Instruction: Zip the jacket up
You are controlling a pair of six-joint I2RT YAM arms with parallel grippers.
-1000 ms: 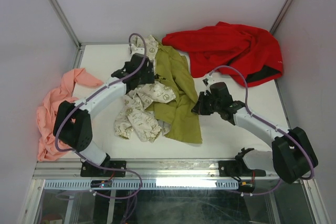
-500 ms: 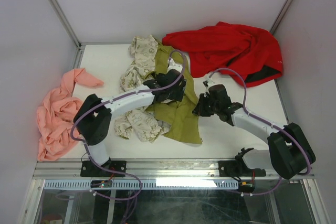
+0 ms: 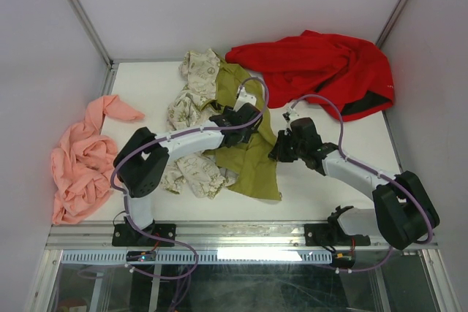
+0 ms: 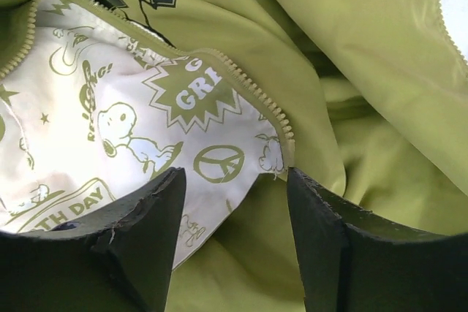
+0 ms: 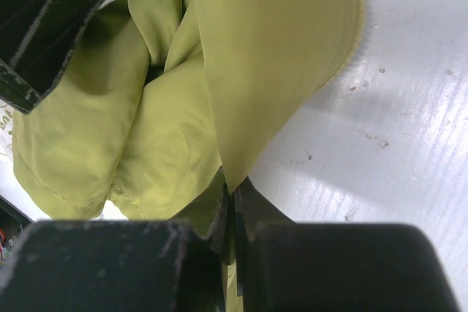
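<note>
The jacket (image 3: 252, 162) lies crumpled mid-table, cream printed fabric (image 3: 194, 93) to the left and olive lining spread to the right. My left gripper (image 3: 245, 118) hovers over the lining, open. In the left wrist view its gripper (image 4: 235, 202) straddles the corner of a printed panel (image 4: 146, 137), with nothing between the fingers (image 4: 157, 217). The zipper teeth (image 4: 241, 82) run along that panel's edge down to the corner. My right gripper (image 3: 281, 147) is at the jacket's right edge. In the right wrist view that gripper (image 5: 232, 195) is shut on a fold of olive lining (image 5: 270, 49).
A plain red garment (image 3: 322, 67) is heaped at the back right, close to the jacket's collar end. A salmon-pink garment (image 3: 80, 158) hangs over the table's left edge. White enclosure walls stand on three sides. Bare white table (image 5: 409, 107) shows right of the pinched fold.
My left arm has swung from the jacket's back-left part rightward over the olive lining, uncovering the printed fabric at the back. The right arm keeps its hold and has hardly moved.
</note>
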